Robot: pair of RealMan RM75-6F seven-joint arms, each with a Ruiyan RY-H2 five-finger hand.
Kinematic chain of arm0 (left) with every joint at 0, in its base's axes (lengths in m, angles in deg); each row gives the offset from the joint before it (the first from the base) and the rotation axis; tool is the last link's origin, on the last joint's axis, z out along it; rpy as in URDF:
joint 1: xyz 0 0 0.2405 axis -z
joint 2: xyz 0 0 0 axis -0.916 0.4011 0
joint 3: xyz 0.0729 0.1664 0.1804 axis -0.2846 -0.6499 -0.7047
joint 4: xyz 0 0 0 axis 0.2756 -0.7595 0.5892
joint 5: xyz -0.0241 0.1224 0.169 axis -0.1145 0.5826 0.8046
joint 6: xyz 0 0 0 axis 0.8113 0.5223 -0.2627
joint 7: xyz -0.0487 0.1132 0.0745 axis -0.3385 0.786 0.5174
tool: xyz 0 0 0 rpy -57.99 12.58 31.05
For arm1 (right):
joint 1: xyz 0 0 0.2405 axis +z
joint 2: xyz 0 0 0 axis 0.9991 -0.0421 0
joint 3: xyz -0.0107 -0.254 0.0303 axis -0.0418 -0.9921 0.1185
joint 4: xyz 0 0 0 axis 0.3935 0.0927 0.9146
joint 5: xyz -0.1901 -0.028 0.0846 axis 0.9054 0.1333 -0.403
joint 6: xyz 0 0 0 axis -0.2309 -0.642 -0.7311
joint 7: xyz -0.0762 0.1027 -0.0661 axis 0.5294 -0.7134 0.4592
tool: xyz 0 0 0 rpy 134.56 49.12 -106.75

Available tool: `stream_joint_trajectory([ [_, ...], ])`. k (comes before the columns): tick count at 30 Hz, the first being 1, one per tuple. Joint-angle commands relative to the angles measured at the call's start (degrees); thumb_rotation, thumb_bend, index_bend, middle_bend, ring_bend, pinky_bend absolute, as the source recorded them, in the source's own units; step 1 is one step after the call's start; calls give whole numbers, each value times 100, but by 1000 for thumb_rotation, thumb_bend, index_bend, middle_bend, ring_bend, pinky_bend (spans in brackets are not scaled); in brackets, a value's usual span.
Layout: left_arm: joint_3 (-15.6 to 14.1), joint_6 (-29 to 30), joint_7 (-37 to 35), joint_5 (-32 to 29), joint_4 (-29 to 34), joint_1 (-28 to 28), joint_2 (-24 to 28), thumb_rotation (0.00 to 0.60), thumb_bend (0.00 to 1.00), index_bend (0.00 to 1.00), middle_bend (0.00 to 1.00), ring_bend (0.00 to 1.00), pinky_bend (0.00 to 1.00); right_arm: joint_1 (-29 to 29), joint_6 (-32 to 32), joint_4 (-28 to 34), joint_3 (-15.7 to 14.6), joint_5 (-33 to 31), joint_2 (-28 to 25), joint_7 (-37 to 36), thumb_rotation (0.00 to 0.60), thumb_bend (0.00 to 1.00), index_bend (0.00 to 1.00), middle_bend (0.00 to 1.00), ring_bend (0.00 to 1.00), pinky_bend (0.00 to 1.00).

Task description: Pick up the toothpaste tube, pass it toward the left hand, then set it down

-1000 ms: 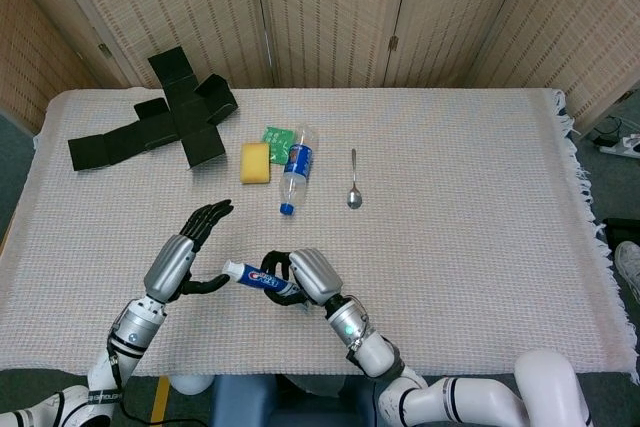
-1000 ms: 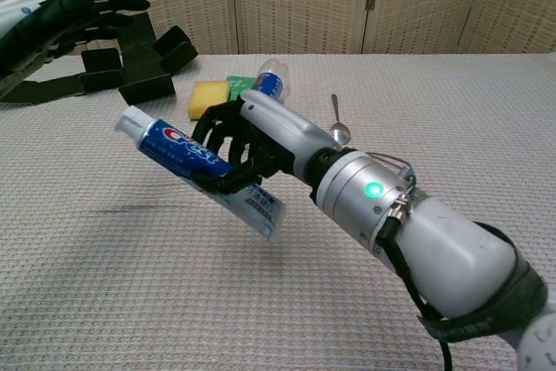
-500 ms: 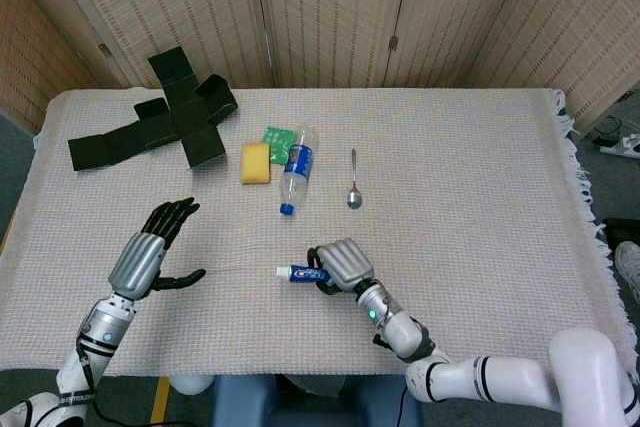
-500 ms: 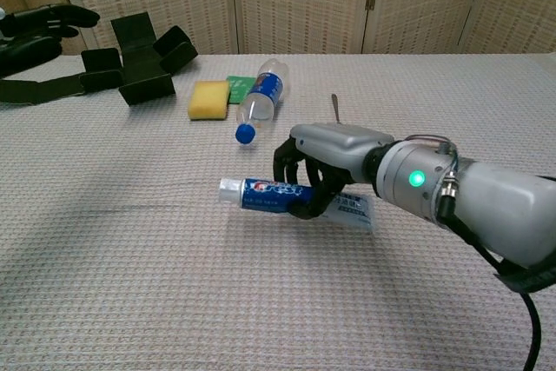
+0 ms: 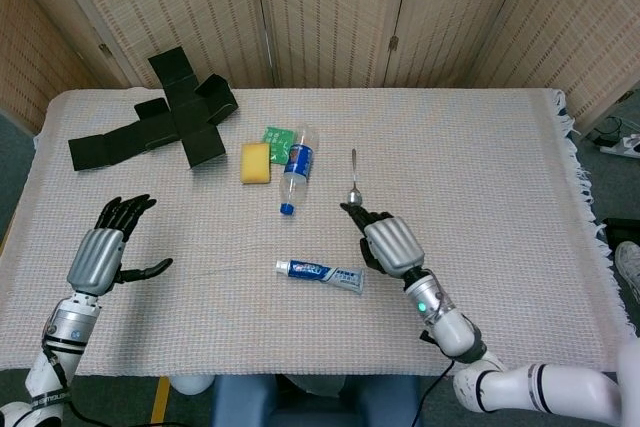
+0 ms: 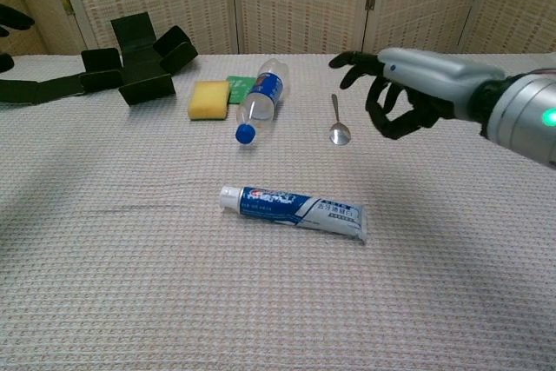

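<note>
Both hands empty, fingers spread.
Toothpaste tube (image 5: pixel 320 274) flat on tablecloth (image 5: pixel 500 187), between left hand (image 5: pixel 98 257) and right hand (image 5: pixel 388 243).

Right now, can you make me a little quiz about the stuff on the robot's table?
1. True or false: the right hand is holding the toothpaste tube.
2. Which thing lies closest to the yellow sponge? A) the spoon B) the water bottle C) the toothpaste tube
3. Fill in: the toothpaste tube lies flat on the table with its white cap pointing toward the robot's ____ hand.

Key: 1. False, it lies on the table with the right hand open above and beside it. 2. B. 3. Left; the left hand is open too.
</note>
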Motion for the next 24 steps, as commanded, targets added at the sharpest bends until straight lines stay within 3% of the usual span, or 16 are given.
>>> stream_joint_trajectory([
  [1, 44, 45, 173, -247, 4, -146, 190, 557, 154, 234, 200, 182, 29, -620, 629, 318, -245, 614, -672, -644, 600, 797, 187, 290, 365, 327],
  [3, 55, 122, 280, -323, -10, -228, 283, 600, 173, 232, 202, 186, 50, -877, 820, 404, -401, 841, -1045, -909, 600, 797, 190, 294, 365, 327],
  [7, 17, 371, 515, -333, -142, -412, 314, 600, 276, 243, 224, 205, 60, -1339, 1213, 384, -704, 1273, -1607, -1292, 600, 798, 189, 282, 358, 327],
  [11, -104, 576, 710, -257, -169, -613, 350, 600, 288, 244, 228, 207, 54, -1706, 1292, 474, -1087, 1457, -2178, -1319, 600, 795, 7, 116, 204, 242],
  [12, -149, 656, 825, -225, -160, -680, 355, 600, 288, 243, 228, 208, 53, -1835, 1415, 476, -1148, 1520, -2256, -1351, 600, 793, 0, 94, 187, 228],
  [18, -343, 1111, 1288, -26, 8, -1026, 349, 600, 286, 230, 228, 207, 22, -2487, 2240, 249, -1280, 1869, -2332, -1736, 600, 788, 0, 62, 154, 215],
  [24, -552, 1473, 1446, 245, 233, -1368, 322, 600, 286, 218, 228, 198, 0, -3104, 2894, -60, -1400, 2060, -2228, -1679, 600, 788, 0, 84, 173, 212],
])
